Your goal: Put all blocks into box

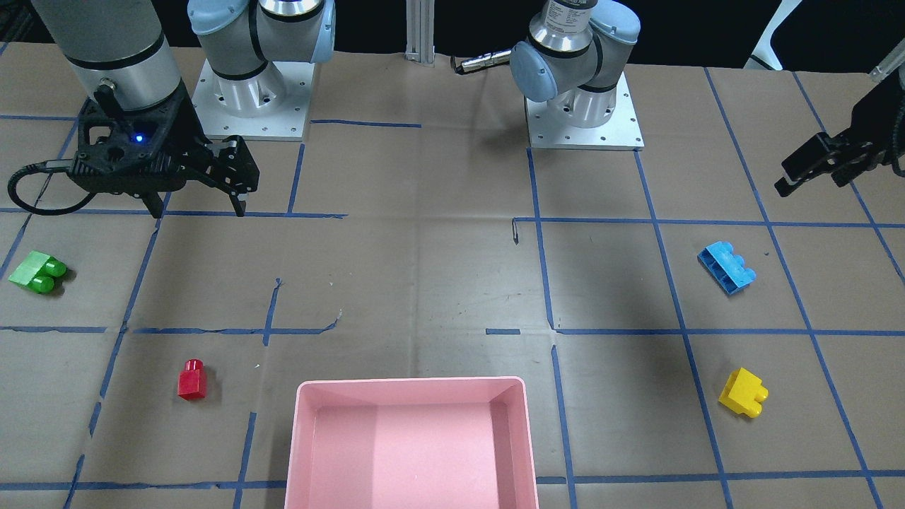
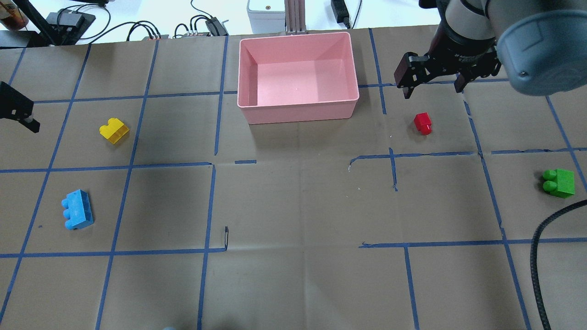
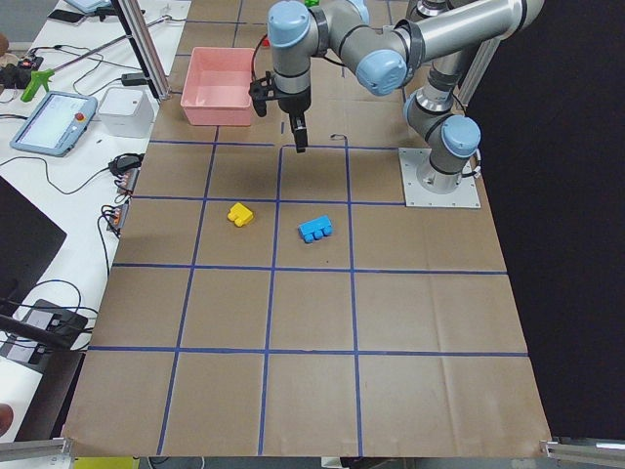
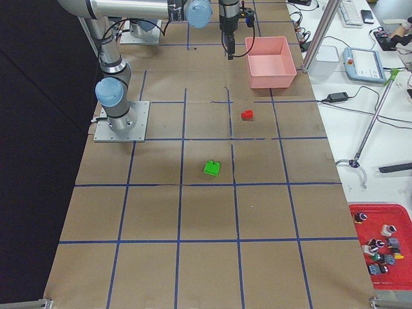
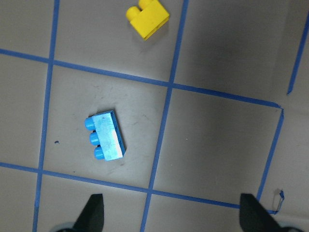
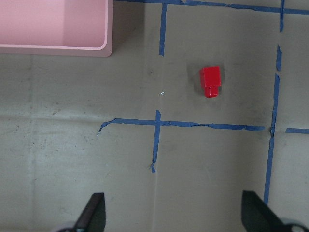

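The pink box sits at the far middle edge of the table, its long near wall facing the robot. All four blocks lie outside it on the brown paper, each well apart from the others and from the box's walls.

The red block is closest, right of the box's near right corner, with a strip of paper and one blue tape line between them. The green block lies further right and nearer the robot, well in from the table's right edge, with a black cable curving just near it. On the left, the yellow block lies between the box and the table's left edge. The blue block is nearer and further left.

The right gripper hangs above the table just left of and nearer the robot than the red block, fingers spread wide and holding nothing. The left gripper hovers to the right of the blue block, also spread wide and holding nothing.
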You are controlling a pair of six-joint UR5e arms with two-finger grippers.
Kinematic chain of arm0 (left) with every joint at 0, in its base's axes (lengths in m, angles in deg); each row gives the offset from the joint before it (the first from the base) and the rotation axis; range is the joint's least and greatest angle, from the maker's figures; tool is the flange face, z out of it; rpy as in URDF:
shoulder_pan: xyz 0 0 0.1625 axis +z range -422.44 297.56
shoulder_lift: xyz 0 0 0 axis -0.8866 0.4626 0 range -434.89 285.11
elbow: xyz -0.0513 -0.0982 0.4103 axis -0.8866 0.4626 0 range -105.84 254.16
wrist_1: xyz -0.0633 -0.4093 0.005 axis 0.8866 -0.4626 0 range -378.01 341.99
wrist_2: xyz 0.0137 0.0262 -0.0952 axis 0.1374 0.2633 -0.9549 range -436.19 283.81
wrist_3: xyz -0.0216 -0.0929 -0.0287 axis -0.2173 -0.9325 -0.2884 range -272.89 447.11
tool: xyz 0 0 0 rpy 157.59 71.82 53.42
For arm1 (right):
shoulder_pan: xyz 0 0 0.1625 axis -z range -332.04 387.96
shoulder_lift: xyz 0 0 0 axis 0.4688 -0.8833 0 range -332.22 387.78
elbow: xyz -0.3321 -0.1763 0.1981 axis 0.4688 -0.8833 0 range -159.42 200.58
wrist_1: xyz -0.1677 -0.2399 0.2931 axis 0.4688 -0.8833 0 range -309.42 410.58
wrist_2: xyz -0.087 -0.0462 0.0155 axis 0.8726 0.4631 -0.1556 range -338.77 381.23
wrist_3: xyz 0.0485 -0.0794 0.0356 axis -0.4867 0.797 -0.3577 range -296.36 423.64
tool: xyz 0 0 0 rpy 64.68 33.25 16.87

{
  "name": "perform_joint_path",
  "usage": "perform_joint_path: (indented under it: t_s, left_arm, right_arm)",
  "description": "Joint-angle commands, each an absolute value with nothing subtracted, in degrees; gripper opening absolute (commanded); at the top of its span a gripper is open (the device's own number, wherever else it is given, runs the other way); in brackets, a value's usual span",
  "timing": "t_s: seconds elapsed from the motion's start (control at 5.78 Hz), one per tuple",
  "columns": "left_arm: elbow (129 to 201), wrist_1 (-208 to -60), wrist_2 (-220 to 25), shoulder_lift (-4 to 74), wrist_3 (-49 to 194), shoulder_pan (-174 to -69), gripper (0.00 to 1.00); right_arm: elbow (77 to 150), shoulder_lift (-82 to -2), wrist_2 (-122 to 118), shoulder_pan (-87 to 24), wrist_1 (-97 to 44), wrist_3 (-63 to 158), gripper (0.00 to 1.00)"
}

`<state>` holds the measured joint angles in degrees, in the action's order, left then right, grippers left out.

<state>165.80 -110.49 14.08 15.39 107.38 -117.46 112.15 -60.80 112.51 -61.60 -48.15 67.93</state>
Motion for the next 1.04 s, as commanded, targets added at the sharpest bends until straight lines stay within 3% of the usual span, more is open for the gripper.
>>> perform_joint_path:
  t_s: [0.0, 0.17, 0.52, 0.86]
  left_arm:
    - [167.84, -110.47, 14.16, 15.46, 107.94, -110.64, 0.99]
    - [168.98, -110.55, 14.34, 15.38, 108.03, -109.39, 0.99]
    - [172.06, -110.38, 15.22, 15.64, 107.16, -107.18, 0.99]
    - [178.09, -102.72, 14.69, 17.38, 104.34, -107.44, 0.99]
  right_arm:
    - [112.42, -61.25, 111.94, -59.77, -46.55, 73.09, 1.00]
    - [112.69, -61.42, 112.72, -59.85, -36.09, 78.35, 1.00]
    - [113.65, -62.21, 113.42, -56.89, -41.77, 83.80, 0.99]
    - [116.19, -64.41, 112.90, -43.05, -42.74, 102.95, 0.98]
